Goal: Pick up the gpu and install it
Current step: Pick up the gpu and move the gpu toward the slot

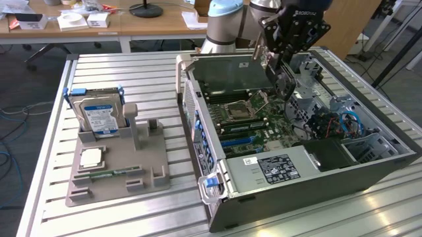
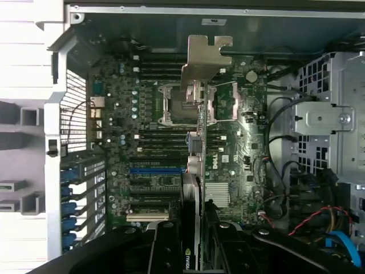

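Gpu (image 2: 194, 182) hangs edge-on over the open computer case (image 1: 316, 182), pinched between the two fingers of the pincer (image 2: 193, 237). We judge it lifted and brought above the board, but not yet seated in a slot.

Going from largest to smallest: a slatted metal worktop (image 1: 118, 69) carries everything. The case lies on its side at the exterior view's right, with its motherboard (image 2: 142, 142) facing up. At the exterior view's left sits a grey holder tray (image 1: 112, 190), well apart from the case. In it a silver hard drive (image 1: 99, 116) stands upright, and a square processor chip (image 1: 90, 158) and a narrow green memory stick (image 1: 108, 174) lie flat.

On the board we see the empty processor socket (image 2: 171, 105) and a blue slot (image 2: 157, 169). The card's bent metal bracket (image 2: 205, 57) sits at its far end from the pincer.

We judge the card light, thin and stiff, but fragile. It seems best held by its flat faces, as here, away from the contact edge and the bracket.
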Robot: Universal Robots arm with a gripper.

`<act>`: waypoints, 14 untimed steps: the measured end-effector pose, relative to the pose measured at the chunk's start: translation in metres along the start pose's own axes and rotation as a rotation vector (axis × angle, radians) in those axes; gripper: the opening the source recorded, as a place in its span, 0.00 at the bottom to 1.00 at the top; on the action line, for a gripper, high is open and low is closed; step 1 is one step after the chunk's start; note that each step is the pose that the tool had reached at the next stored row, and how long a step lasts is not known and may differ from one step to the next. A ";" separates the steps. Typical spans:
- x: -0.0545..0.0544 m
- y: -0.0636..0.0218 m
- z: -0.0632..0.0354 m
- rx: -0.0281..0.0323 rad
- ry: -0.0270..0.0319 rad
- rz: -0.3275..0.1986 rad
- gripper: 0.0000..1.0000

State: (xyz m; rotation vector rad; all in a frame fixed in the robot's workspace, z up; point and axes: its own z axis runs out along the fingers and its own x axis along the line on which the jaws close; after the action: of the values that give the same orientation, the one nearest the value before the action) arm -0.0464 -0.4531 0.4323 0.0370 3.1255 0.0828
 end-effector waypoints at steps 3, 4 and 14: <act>-0.012 0.0003 0.0003 0.0000 0.0003 -0.001 0.26; -0.016 0.0003 0.0004 0.0000 0.0003 -0.001 0.26; -0.019 0.0002 0.0051 -0.0010 0.0004 -0.001 0.26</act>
State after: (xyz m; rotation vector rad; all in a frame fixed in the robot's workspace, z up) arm -0.0273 -0.4531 0.4274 0.0355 3.1258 0.0843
